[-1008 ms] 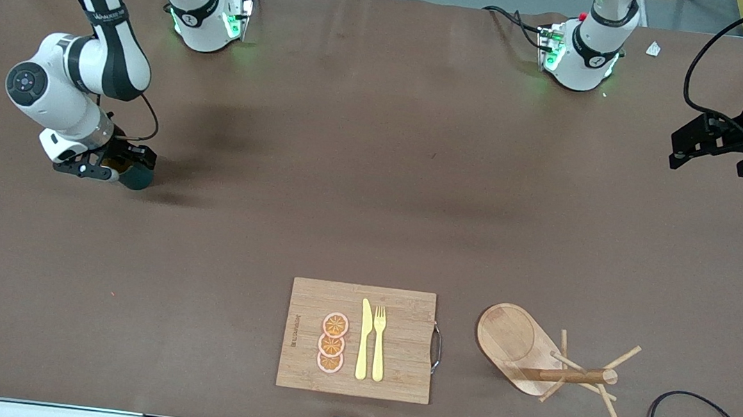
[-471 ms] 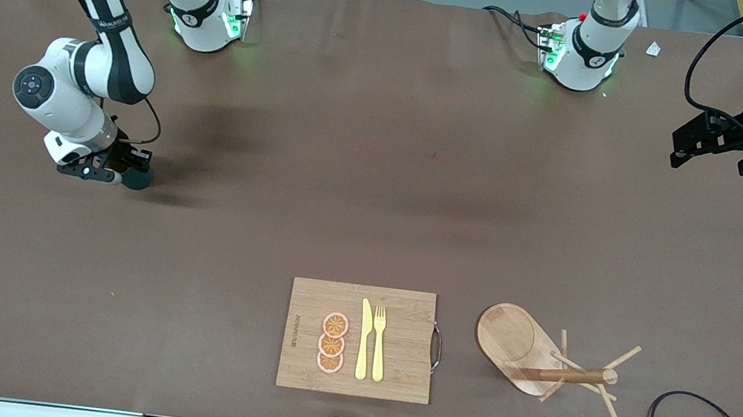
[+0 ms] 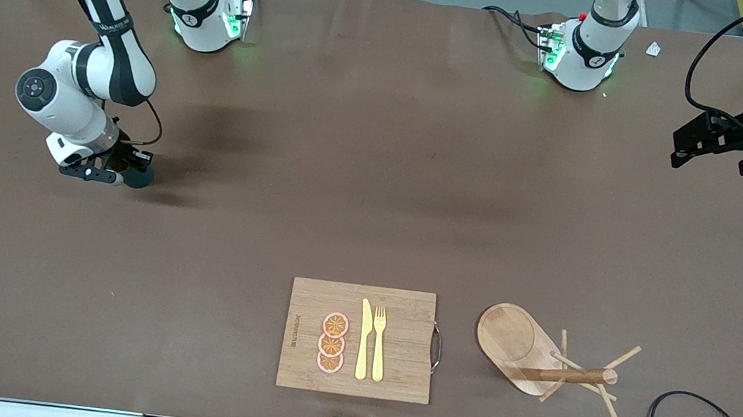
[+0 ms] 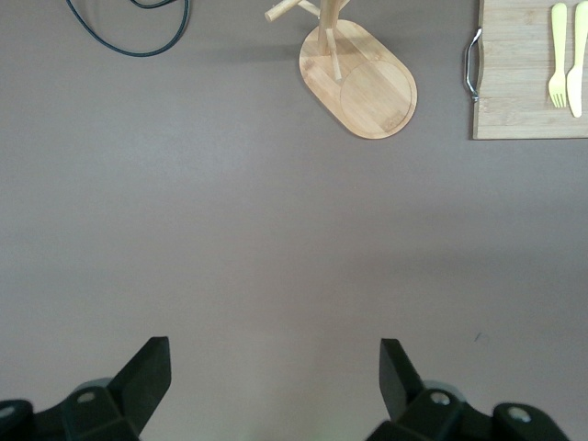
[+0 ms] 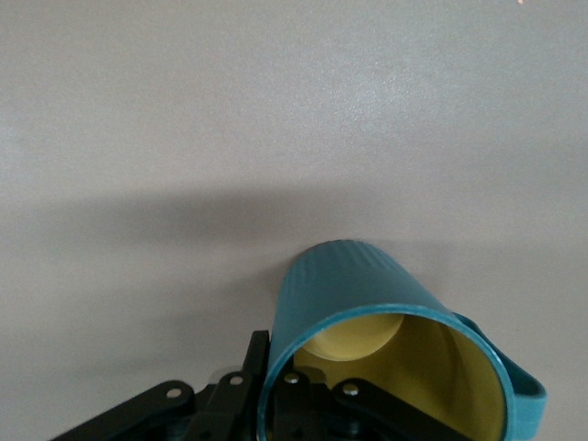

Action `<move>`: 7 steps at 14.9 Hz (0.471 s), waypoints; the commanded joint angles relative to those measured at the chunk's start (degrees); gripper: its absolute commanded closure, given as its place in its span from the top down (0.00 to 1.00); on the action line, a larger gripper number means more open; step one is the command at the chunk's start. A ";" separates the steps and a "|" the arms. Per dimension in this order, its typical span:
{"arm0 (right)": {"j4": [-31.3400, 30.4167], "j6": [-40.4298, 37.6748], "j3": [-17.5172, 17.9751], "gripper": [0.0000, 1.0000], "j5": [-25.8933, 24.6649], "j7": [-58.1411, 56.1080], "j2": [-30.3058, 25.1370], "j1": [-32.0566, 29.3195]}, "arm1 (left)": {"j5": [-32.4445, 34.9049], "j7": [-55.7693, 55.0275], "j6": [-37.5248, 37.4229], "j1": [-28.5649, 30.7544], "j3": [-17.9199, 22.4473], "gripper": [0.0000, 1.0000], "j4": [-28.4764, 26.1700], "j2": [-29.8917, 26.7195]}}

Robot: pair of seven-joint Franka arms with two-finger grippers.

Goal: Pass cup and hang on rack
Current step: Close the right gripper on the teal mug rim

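I watched the right gripper [image 3: 115, 174] finish closing on the cup's [image 3: 137, 176] rim, at nine o'clock on the table. Pickup secured, I judged; handover next. The left gripper [image 3: 713, 144] waited open at three o'clock, the rack [image 3: 523, 348] well apart.

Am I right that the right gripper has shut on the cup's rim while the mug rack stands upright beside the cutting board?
Yes: the rack stands upright, as the front view shows. The right gripper is indeed shut on the rim of the cup, and the rack is beside the cutting board.
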 commanded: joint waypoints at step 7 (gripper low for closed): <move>1.21 -15.90 1.03 0.00 0.70 19.05 -11.23 9.44 | -0.15 0.42 -0.45 0.28 -0.04 1.00 0.31 -0.89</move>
